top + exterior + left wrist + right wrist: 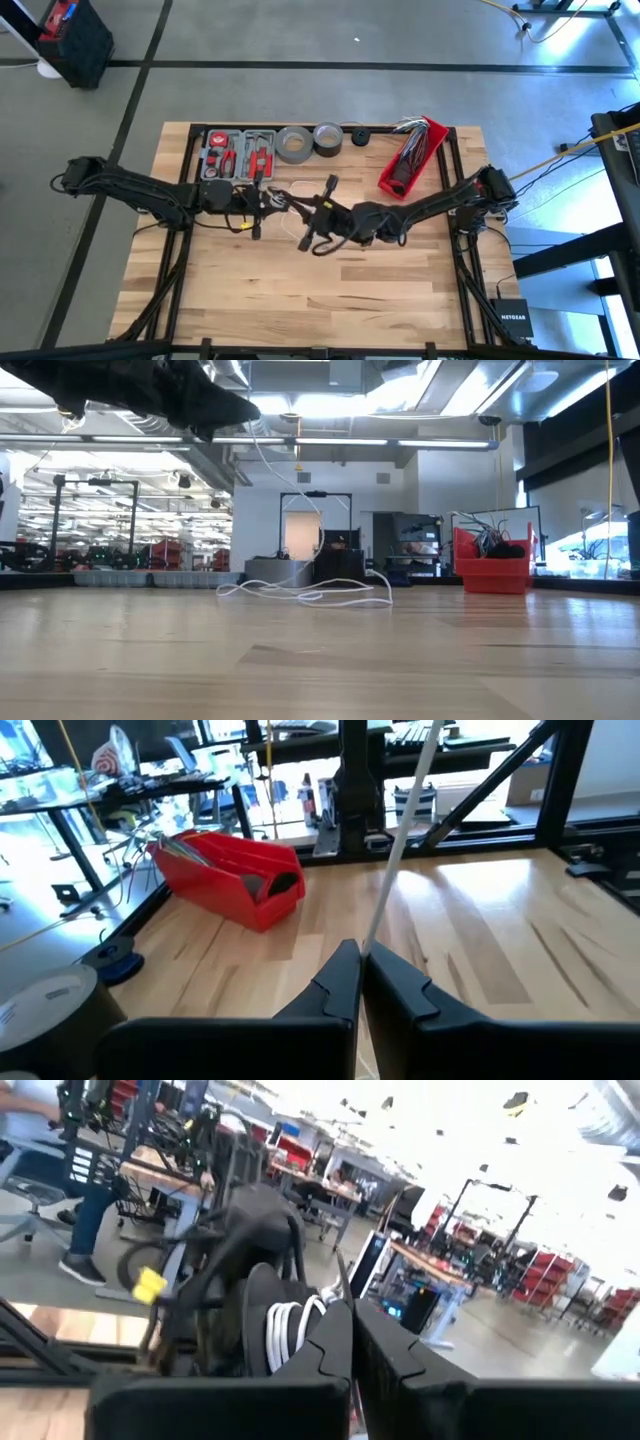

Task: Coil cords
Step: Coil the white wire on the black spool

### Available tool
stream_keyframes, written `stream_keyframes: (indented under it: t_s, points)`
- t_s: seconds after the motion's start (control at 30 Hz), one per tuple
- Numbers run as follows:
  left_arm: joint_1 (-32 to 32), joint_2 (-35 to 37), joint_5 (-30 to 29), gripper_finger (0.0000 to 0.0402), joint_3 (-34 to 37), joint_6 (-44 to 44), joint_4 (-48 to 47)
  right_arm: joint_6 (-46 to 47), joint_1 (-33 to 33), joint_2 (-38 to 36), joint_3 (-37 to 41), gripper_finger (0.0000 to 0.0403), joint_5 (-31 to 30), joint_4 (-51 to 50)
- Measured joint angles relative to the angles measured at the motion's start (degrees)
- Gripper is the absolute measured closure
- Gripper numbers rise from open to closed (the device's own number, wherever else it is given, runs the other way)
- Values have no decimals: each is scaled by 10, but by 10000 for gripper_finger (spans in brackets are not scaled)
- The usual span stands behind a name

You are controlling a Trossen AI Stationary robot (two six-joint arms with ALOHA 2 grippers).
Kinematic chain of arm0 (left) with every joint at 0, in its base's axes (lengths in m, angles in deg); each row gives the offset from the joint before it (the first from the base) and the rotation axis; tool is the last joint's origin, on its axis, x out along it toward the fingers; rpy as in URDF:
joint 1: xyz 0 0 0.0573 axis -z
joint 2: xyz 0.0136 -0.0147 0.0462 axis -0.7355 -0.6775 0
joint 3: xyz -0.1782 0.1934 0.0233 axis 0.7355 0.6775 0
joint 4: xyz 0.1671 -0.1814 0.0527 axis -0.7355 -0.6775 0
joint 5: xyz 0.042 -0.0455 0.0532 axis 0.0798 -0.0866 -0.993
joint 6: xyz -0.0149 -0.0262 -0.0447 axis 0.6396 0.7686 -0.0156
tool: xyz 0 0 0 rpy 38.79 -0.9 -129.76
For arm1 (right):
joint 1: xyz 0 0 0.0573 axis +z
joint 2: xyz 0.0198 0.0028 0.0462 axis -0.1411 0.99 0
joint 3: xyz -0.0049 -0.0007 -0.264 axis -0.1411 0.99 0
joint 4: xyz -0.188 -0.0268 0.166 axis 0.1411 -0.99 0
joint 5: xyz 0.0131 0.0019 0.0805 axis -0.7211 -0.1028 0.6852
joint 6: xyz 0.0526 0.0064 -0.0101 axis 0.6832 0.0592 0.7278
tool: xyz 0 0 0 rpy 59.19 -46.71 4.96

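Observation:
The thin white cord [310, 592] lies in a loose heap on the table's middle, and one strand [262, 470] rises from it to a dark arm overhead. My left gripper [263, 200] is left of centre, shut on the cord. My right gripper [312, 222] is just right of it, held higher, and is shut too. In the right wrist view, several white turns of cord [288, 1328] are wound around the left gripper's dark body. My left gripper pinches a single strand of the cord [368, 942] between its two fingertips. From there the strand runs straight and taut, up and away, out of the left wrist view. My right gripper is shut with a thin strand [339, 1275] coming out above its fingertips. The fingers hide the place of contact.
Along the far edge stand a grey tool case with red tools [238, 152], two grey tape rolls [295, 143] and a red bin of wires [412, 155]. The near half of the wooden table [300, 300] is bare. A seated person [90, 1190] is in the room beyond.

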Motion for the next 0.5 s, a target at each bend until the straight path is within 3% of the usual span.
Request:
stream_keyframes:
  t_s: [0.5]
  points:
    - [-1, -2, -8, 393, 3, -22, -26, -97, 56, -7, -2, 397, -40, 73]
